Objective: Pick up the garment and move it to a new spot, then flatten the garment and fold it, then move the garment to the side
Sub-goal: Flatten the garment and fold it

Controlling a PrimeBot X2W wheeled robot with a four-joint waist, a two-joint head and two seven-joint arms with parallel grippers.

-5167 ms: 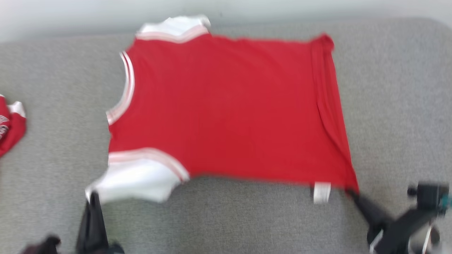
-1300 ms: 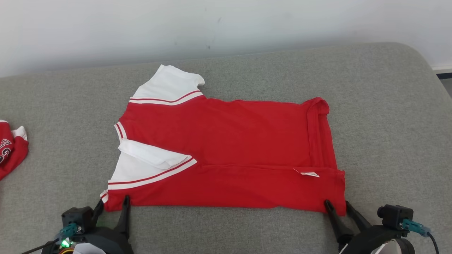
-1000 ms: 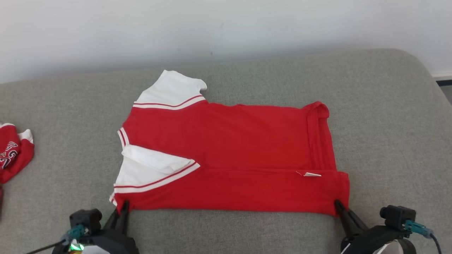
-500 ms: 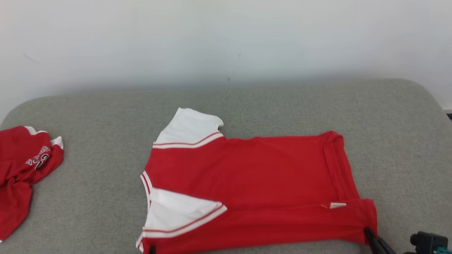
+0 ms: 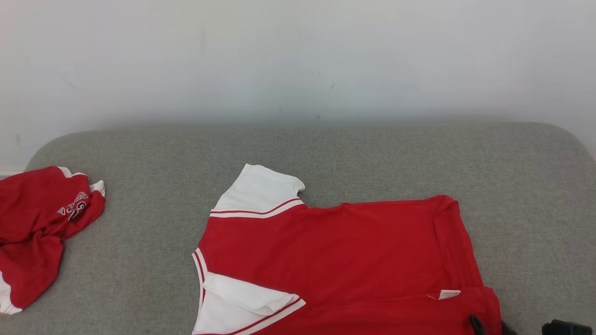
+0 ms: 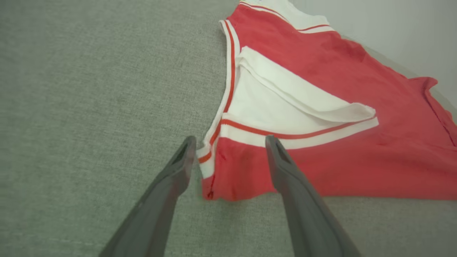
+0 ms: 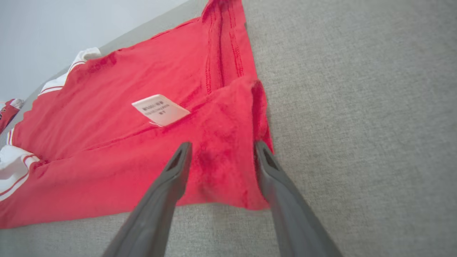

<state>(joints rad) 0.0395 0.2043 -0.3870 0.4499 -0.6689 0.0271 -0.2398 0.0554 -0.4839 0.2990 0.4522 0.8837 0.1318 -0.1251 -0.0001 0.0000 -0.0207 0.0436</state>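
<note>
Lying flat near the front edge of the grey sofa seat (image 5: 139, 153), the red and white garment (image 5: 335, 251) has a small white tag (image 7: 160, 109) with print too tiny to read. The left end effector (image 6: 230, 141) is open with the garment's collar corner between its fingers, and the right end effector (image 7: 222, 146) is open over the hem corner. Another red shirt (image 5: 42, 223) by the left edge has white letters I cannot read.
</note>
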